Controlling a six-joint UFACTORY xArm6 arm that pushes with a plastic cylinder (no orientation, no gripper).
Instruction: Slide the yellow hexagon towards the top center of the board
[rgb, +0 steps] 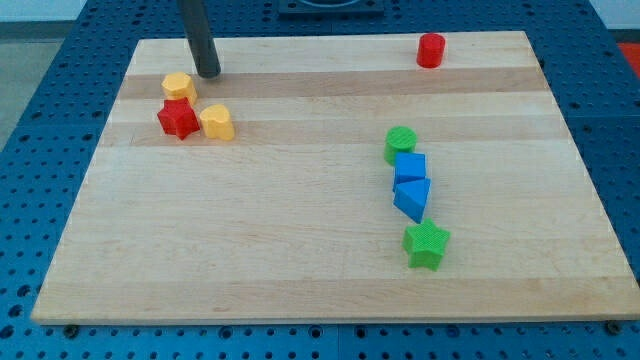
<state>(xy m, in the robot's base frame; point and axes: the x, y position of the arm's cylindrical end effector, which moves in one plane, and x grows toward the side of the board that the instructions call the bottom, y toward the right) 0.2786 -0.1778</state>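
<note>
The yellow hexagon (178, 85) lies near the board's top left. My tip (208, 73) stands just to its upper right, a small gap away. A red star (178, 118) sits right below the hexagon, touching it. A yellow heart-shaped block (217, 122) lies just right of the red star. The wooden board (300, 230) fills most of the view.
A red cylinder (431, 50) stands at the top right. At the middle right, a green cylinder (401, 144), a blue cube (410, 167), a blue triangle (412, 197) and a green star (427, 245) form a column running down.
</note>
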